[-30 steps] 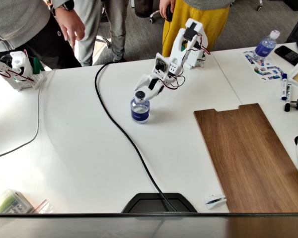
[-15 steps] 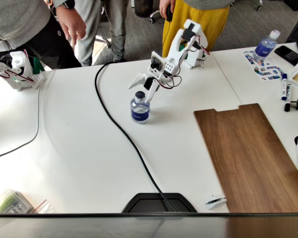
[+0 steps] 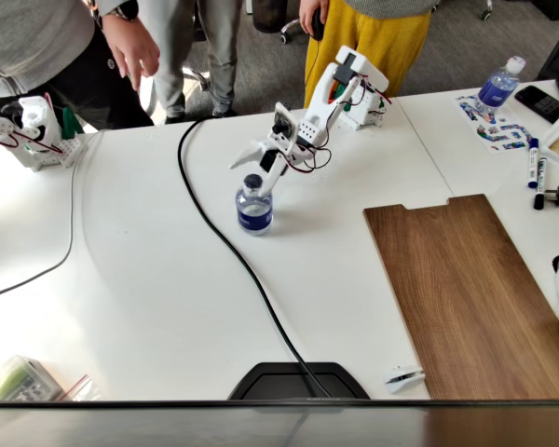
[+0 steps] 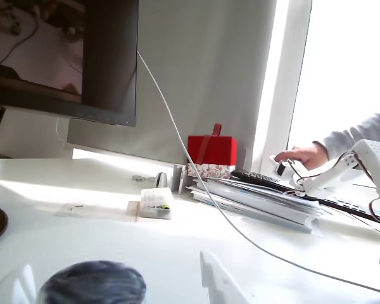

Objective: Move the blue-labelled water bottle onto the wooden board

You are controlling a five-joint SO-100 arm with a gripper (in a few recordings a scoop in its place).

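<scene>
We see the gripper (image 3: 252, 170) spread open, its fingers either side of the cap of the blue-labelled water bottle (image 3: 254, 206), which stands upright mid-worktop beside the black cable (image 3: 225, 244). The wooden board (image 3: 466, 293) lies well apart, toward the worktop's right edge

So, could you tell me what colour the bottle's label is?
Dark blue, a band round the water bottle, clearest in the fixed view.
</scene>
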